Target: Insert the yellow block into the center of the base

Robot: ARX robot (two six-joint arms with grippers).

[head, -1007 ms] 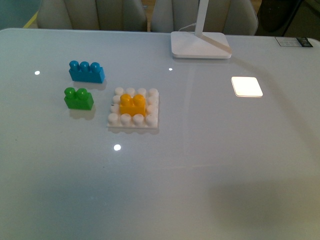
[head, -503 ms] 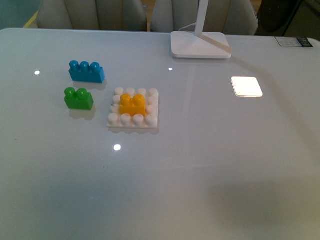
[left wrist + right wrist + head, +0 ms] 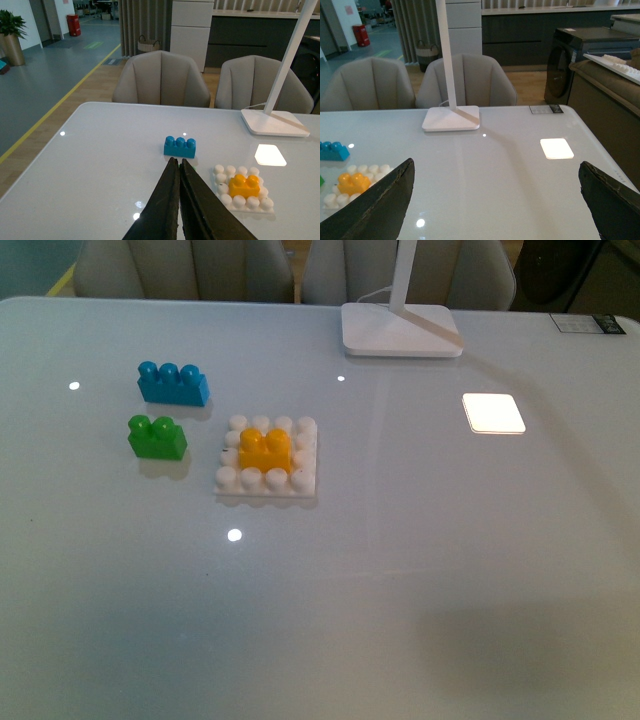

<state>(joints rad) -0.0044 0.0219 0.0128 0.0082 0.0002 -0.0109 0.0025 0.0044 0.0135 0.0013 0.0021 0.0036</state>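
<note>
Indoors, glossy white table [image 3: 420, 570]; yellow block [image 3: 265, 449] seated mid-base [image 3: 300, 485]; left gripper [image 3: 178, 165] closed empty, right gripper [image 3: 495, 200] wide, empty

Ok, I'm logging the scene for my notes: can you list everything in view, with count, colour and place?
yellow block: 1, orange-yellow, seated on the centre studs of the base
base: 1, white studded plate, mid-table, left of centre
green brick: 1, green, on the table just left of the base
blue brick: 1, blue, three studs, behind the green brick
lamp foot: 1, white, far edge of the table, stem rising from it
table: 1, glossy white, bright square light patch on its right part
chairs: 2, beige, behind the table
left tool: 1, black, fingers together, above the table
right tool: 1, black, fingers wide apart, holding nothing
</note>
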